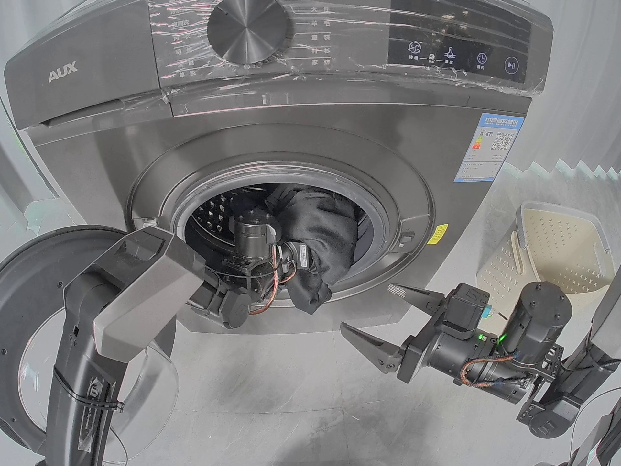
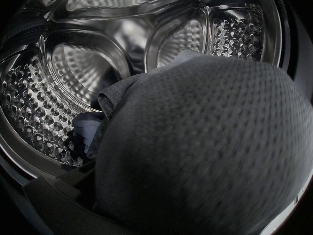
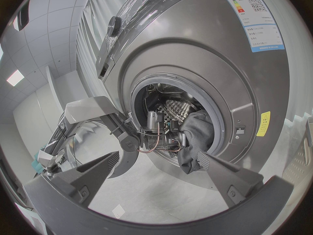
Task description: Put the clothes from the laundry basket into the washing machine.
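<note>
The grey washing machine (image 1: 278, 137) stands with its round door (image 1: 26, 305) swung open to the left. My left arm's wrist (image 1: 255, 241) is at the drum mouth, and a dark garment (image 1: 323, 234) covers the gripper beyond it, one end hanging over the lower rim. Up close the dark garment (image 2: 208, 147) blocks much of the steel drum (image 2: 81, 66); a pale cloth (image 2: 86, 124) lies deeper inside. My right gripper (image 1: 367, 307) hovers open and holding nothing in front of the machine, below and right of the opening. From its wrist, the right gripper (image 3: 158, 155) faces the dark garment (image 3: 199, 131).
A cream laundry basket (image 1: 504, 273) sits on the floor right of the machine; no clothes show in the visible part. Bare grey floor (image 1: 291, 389) lies in front of the machine. The open door takes up the space at the left.
</note>
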